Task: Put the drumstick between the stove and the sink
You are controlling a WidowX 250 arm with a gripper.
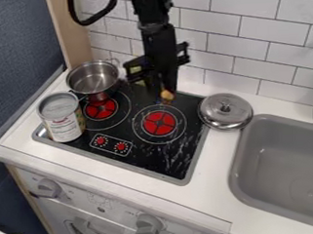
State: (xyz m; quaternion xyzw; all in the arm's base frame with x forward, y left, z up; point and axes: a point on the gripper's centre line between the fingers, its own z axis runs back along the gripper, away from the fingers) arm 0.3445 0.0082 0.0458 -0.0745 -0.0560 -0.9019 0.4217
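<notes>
Bring the end effector (162, 91) — apart or clamped on the drumstick (167, 95), I cannot tell — over the strip between stove and sink before lowering gently.

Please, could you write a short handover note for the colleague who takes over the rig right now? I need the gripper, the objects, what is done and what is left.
Gripper: low over the back of the stove; I cannot tell whether it grips anything.
Drumstick: the small orange-brown piece at the gripper's tip, partly hidden.
Nearby: metal lid between stove and sink, towards the back.
Done: nothing placed on the target strip yet.
Left: set the drumstick on the strip, perhaps in front of the lid.
</notes>
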